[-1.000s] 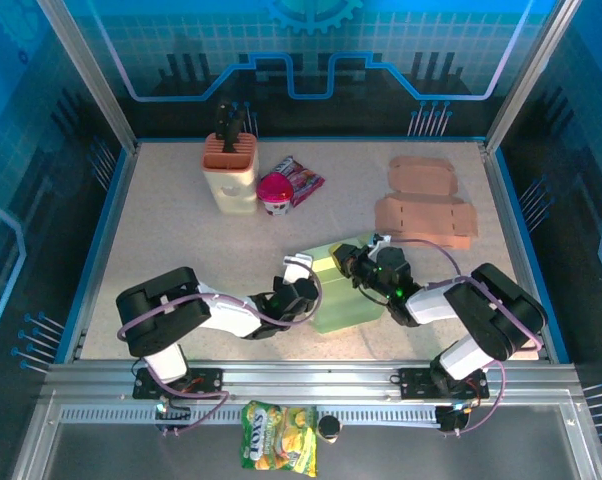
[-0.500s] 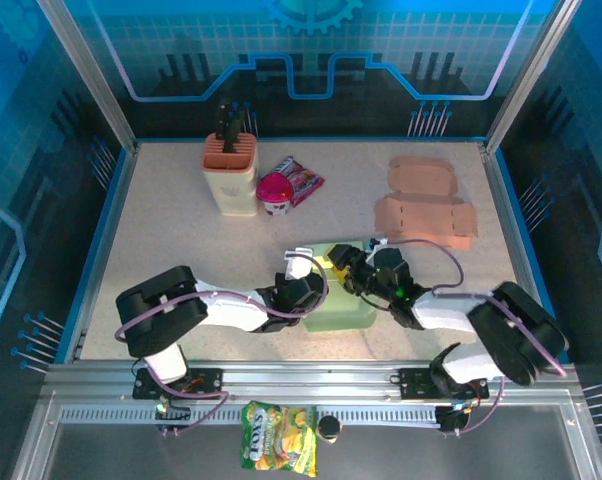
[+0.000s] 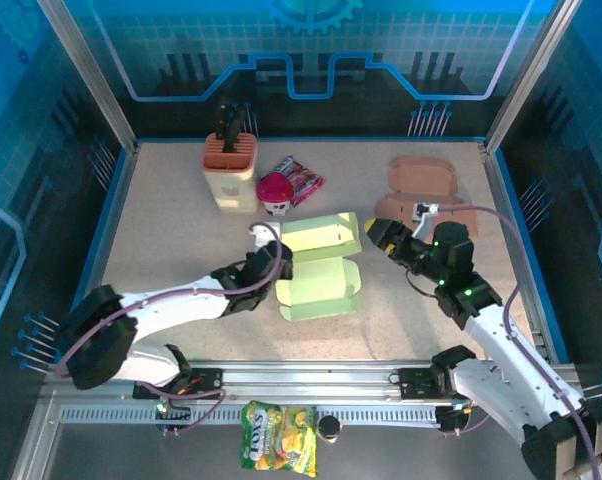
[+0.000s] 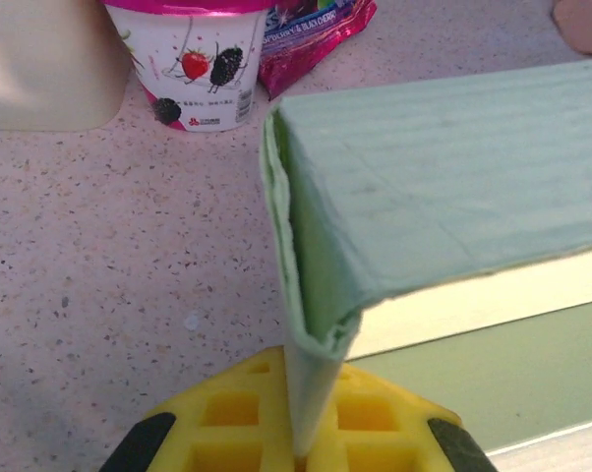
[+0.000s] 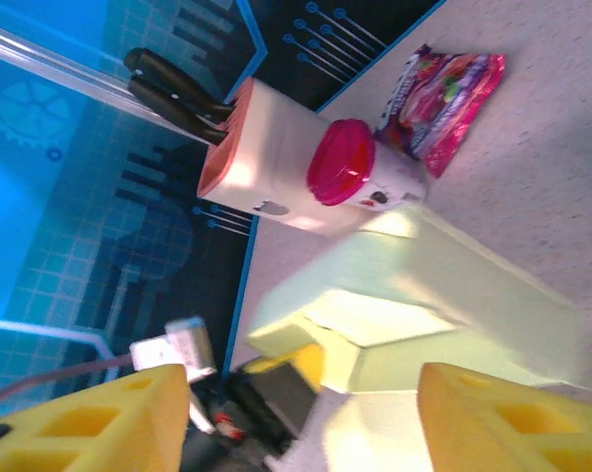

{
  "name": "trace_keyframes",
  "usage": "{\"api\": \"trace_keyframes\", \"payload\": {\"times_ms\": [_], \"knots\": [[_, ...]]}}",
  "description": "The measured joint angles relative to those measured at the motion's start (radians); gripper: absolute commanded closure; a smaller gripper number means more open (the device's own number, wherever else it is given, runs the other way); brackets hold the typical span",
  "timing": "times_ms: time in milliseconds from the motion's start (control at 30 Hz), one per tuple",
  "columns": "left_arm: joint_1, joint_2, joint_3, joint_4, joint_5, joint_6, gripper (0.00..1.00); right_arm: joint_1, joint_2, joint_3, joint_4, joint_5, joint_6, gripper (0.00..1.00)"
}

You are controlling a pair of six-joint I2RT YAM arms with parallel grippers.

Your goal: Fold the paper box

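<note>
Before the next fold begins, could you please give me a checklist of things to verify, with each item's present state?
1. Left gripper pinching the green box by its wall: ok.
2. Right gripper open and off the box: ok.
3. Box closed: not ok, the lid lies open.
4. Yogurt cup and snack packet apart from the box: ok.
5. Flat tan cardboard apart from the box: ok.
6. Side tabs tucked in: cannot tell.

Green paper box [image 3: 321,285] mid-table, left end effector [image 3: 277,263] at its edge, right end effector [image 3: 375,232] nearby
</note>
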Motion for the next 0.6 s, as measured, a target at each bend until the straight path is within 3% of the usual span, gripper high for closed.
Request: {"api": "trace_keyframes", "payload": {"times_ms": [167,267,467,600], "knots": [[0.124,-0.103,-0.008,-0.057,0.223,0.008,1.00,-0.165,0.080,0.003,0.001,-0.219,-0.124,0.53],[0.189,-0.133,-0.008,-0.079,0.357,0.016,1.00,-0.185,0.159,0.003,0.047,-0.339,-0.159,0.53],[0.315,-0.143,-0.049,-0.048,0.579,-0.034,1.00,-0.181,0.189,0.003,0.105,-0.450,-0.173,0.28],[0.327,-0.143,-0.079,-0.041,0.644,-0.060,1.00,-0.173,0.173,-0.043,0.219,-0.466,-0.073,0.17]]}}
